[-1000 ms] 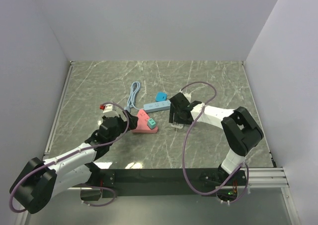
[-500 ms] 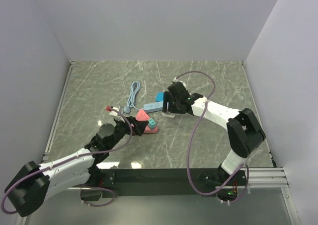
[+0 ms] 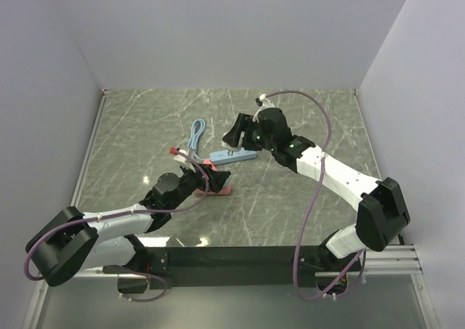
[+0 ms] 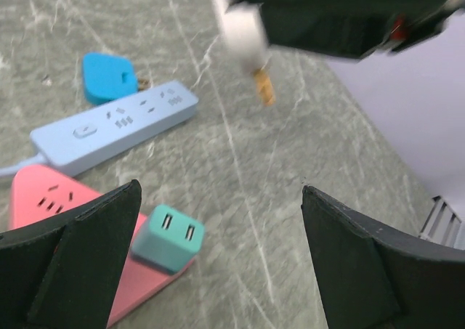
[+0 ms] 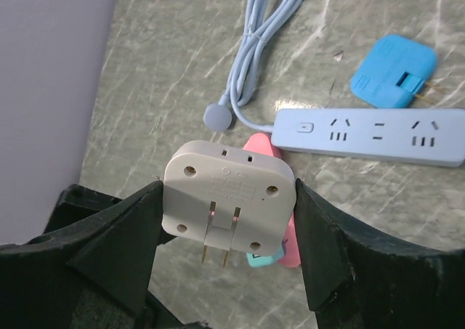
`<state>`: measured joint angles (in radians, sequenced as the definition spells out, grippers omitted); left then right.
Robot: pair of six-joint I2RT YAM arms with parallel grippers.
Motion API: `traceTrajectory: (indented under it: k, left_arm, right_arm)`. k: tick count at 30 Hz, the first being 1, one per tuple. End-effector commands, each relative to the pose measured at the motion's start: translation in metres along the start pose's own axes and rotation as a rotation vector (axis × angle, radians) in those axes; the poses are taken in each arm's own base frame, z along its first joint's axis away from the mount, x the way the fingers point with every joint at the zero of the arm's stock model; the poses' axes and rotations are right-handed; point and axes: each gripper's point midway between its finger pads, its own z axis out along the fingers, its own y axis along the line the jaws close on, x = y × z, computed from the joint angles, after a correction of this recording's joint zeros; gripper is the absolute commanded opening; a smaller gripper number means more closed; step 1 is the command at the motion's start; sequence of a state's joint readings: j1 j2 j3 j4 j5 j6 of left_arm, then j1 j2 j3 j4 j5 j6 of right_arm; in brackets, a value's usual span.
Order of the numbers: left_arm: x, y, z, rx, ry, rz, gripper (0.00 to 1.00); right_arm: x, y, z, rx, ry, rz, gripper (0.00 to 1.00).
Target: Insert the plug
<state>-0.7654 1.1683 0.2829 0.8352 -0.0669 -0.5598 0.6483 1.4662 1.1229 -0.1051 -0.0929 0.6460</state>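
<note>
My right gripper (image 3: pixel 237 140) is shut on a white two-prong plug (image 5: pixel 229 191) and holds it in the air above the light blue power strip (image 3: pixel 234 155), prongs pointing down. The strip also shows in the right wrist view (image 5: pixel 378 136) and in the left wrist view (image 4: pixel 116 126). My left gripper (image 3: pixel 207 175) is open and empty, raised over the table beside a pink triangular socket (image 3: pixel 218 184). A teal plug (image 4: pixel 168 236) sits in that socket, near the left finger. The white plug's prongs (image 4: pixel 263 88) show at the top of the left wrist view.
A blue adapter (image 5: pixel 392 71) lies just beyond the strip. The strip's coiled pale cable (image 3: pixel 195 134) lies to the far left of it. Walls close the table on the left, right and far sides.
My right gripper has risen from the table with the white plug and moved far-left over the power strip. My left gripper has reached right, up to the pink socket.
</note>
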Motion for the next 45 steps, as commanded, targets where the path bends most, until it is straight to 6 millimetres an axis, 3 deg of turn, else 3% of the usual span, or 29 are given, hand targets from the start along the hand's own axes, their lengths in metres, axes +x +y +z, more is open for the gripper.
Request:
traceTrajectory:
  k: [1, 16, 21, 28, 34, 41, 44, 45]
  left_arm:
    - [-0.042, -0.029, 0.008, 0.093, -0.143, -0.012, 0.98]
    - [-0.065, -0.022, 0.022, 0.026, -0.252, -0.076, 0.98]
    - [-0.071, -0.018, 0.023, -0.001, -0.277, -0.090, 0.92]
    - [-0.066, -0.020, 0.027, 0.006, -0.255, -0.097, 0.68]
    - [-0.063, -0.025, 0.029, 0.039, -0.242, -0.103, 0.38]
    - [-0.062, -0.027, 0.024, 0.051, -0.237, -0.093, 0.20]
    - [-0.062, -0.029, 0.023, 0.062, -0.229, -0.085, 0.09]
    - [-0.061, -0.032, 0.023, 0.076, -0.224, -0.080, 0.07]
  right_arm:
    - [0.000, 0.018, -0.005, -0.074, -0.018, 0.017, 0.00]
    - [0.022, 0.043, -0.002, -0.146, 0.038, -0.016, 0.00]
    - [0.029, 0.045, -0.003, -0.154, 0.053, -0.023, 0.00]
    - [0.034, 0.048, -0.007, -0.161, 0.054, -0.028, 0.00]
    - [0.037, 0.047, -0.008, -0.162, 0.055, -0.027, 0.00]
    - [0.040, 0.043, -0.007, -0.155, 0.058, -0.037, 0.00]
    - [0.039, 0.041, -0.007, -0.156, 0.060, -0.043, 0.15]
    - [0.032, 0.044, -0.008, -0.172, 0.034, -0.052, 0.28]
